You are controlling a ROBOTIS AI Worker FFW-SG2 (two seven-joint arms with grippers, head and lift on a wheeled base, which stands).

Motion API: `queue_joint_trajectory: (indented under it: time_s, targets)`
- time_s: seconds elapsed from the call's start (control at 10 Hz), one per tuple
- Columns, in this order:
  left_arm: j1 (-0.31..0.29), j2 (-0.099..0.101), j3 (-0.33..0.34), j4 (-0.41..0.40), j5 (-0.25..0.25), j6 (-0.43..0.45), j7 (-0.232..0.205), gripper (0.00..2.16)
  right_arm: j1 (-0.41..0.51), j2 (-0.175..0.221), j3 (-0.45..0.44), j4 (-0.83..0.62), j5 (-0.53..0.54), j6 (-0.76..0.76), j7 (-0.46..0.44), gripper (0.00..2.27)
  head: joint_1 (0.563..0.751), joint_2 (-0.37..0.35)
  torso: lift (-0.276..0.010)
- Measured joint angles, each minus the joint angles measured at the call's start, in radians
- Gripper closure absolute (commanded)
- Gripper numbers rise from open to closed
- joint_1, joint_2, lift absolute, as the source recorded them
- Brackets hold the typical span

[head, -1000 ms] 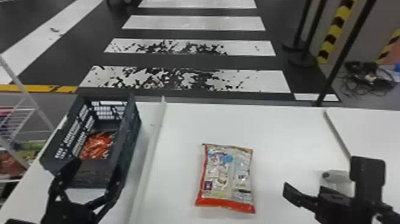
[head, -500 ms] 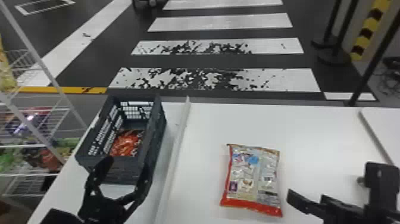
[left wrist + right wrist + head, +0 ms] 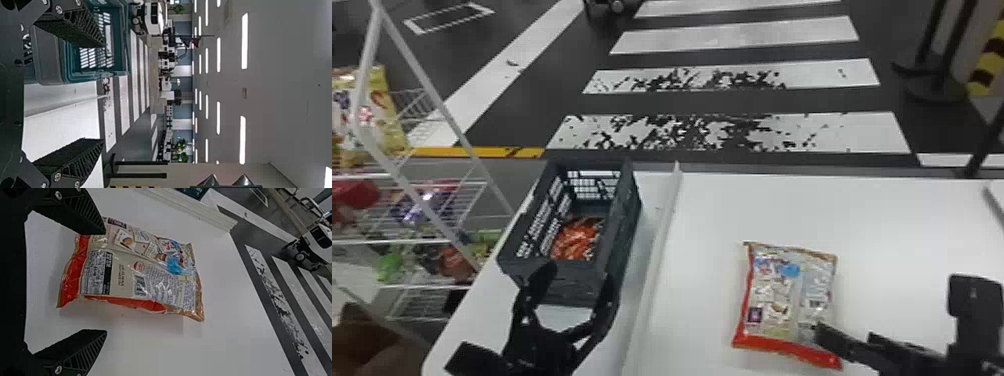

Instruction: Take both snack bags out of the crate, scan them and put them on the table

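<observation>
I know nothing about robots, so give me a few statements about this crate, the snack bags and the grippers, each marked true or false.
1. A snack bag lies on the white table. True.
2. The crate stands to the left of that bag. True.
3. The crate is empty. False: an orange-red bag is inside.
4. The left gripper is open. True.
5. The right gripper is clamped on a bag. False: its fingers are apart, gripping nothing.

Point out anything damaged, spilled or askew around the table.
Beyond the table, the two nearest crosswalk stripes look damaged: their white is broken by black patches, probably wear. The snack bag lies slightly askew but seems intact.
</observation>
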Motion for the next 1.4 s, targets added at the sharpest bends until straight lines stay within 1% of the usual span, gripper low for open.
queue_joint_trajectory:
  time_s: [0.3,0.6,0.7,0.8,0.9,1.0,1.1,1.2,1.4]
  targets:
    - [0.0,0.0,0.0,0.002,0.0,0.0,-0.001,0.15,-0.037,0.0,0.024,0.075,0.016,-0.009,0.024,0.1,0.695,0.26,-0.092]
    - [0.0,0.0,0.001,0.007,0.001,0.0,-0.001,0.15,-0.061,0.0,0.039,0.127,0.025,-0.017,0.029,0.12,0.695,0.272,-0.092]
    - [0.0,0.0,0.002,0.008,0.001,0.0,-0.001,0.15,-0.068,0.0,0.046,0.14,0.033,-0.019,0.033,0.15,0.695,0.276,-0.092]
    - [-0.001,0.0,0.002,0.01,0.001,0.0,-0.001,0.15,-0.074,0.0,0.052,0.152,0.043,-0.019,0.034,0.27,0.695,0.278,-0.092]
    - [-0.002,0.0,0.002,0.011,0.001,0.0,-0.001,0.15,-0.078,0.0,0.054,0.159,0.048,-0.019,0.034,0.5,0.695,0.278,-0.092]
    - [-0.003,0.0,0.002,0.013,0.001,0.0,-0.001,0.15,-0.082,0.0,0.056,0.165,0.056,-0.019,0.035,1.07,0.695,0.278,-0.092]
    - [-0.004,0.0,0.002,0.014,0.001,0.0,-0.001,0.15,-0.085,0.0,0.057,0.171,0.071,-0.019,0.039,1.93,0.695,0.276,-0.092]
    - [-0.004,0.0,0.002,0.014,0.002,0.0,-0.001,0.15,-0.088,0.0,0.059,0.176,0.088,-0.016,0.038,2.26,0.695,0.272,-0.092]
    - [-0.005,0.0,0.002,0.015,0.002,0.0,-0.001,0.15,-0.09,0.0,0.069,0.178,0.12,-0.009,0.036,2.26,0.695,0.268,-0.092]
